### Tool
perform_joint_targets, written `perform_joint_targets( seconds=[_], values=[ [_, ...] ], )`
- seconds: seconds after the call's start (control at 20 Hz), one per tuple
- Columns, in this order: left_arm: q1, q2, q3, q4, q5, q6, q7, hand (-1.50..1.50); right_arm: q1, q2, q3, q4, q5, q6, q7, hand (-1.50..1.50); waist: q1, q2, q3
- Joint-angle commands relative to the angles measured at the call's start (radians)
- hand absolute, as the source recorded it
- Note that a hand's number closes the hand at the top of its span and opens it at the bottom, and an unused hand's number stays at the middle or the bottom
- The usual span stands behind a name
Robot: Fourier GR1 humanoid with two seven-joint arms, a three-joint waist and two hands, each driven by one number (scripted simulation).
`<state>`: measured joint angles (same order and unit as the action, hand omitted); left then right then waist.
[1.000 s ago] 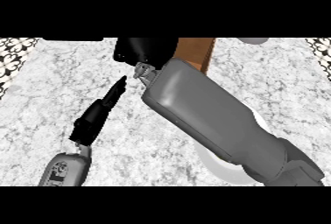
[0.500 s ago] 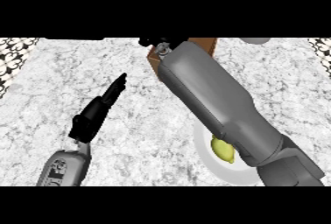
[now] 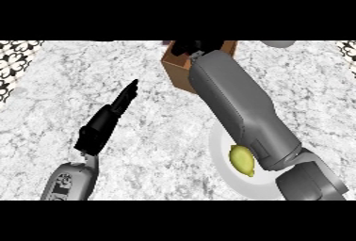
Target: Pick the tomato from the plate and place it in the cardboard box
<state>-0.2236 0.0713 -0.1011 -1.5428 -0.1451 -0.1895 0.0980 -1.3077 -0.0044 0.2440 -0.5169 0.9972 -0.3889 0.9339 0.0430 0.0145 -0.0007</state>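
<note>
Both hands differ: left hand (image 3: pixel 104 123) straight-fingered, right hand (image 3: pixel 188 47) over cardboard box (image 3: pixel 177 69), grip hidden.

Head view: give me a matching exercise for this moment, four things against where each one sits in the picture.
Things:
1. box
2. plate
3. left hand
4. right hand

Places:
A. lower right, partly under the right forearm, with a yellow-green fruit on it
B. left of centre, fingers straight
C. top centre, brown
D. over the box at the top edge

Pairs: 1-C, 2-A, 3-B, 4-D
</note>
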Motion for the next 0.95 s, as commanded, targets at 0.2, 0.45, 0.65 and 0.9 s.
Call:
perform_joint_targets(
  seconds=[0.2,0.45,0.65,0.9],
  values=[
    [-0.017,-0.016,-0.004,0.010,-0.012,0.012,-0.007,0.00,0.053,0.004,-0.139,0.123,-0.149,-0.185,-0.149,-1.50,0.009,0.006,0.001],
    [-0.035,-0.001,-0.003,0.028,-0.011,-0.011,-0.015,0.00,0.085,0.004,-0.182,0.066,-0.227,-0.350,-0.290,-1.50,0.009,0.006,0.001],
    [-0.035,0.010,0.019,0.005,0.011,-0.018,0.021,0.00,0.141,0.004,-0.217,-0.048,-0.265,-0.564,-0.369,-1.50,-0.001,-0.001,0.002],
    [-0.001,0.004,0.013,0.000,-0.005,-0.003,0.002,0.00,0.258,0.004,-0.311,-0.215,-0.426,-0.600,-0.574,-1.50,-0.027,-0.008,0.003]
  ],
)
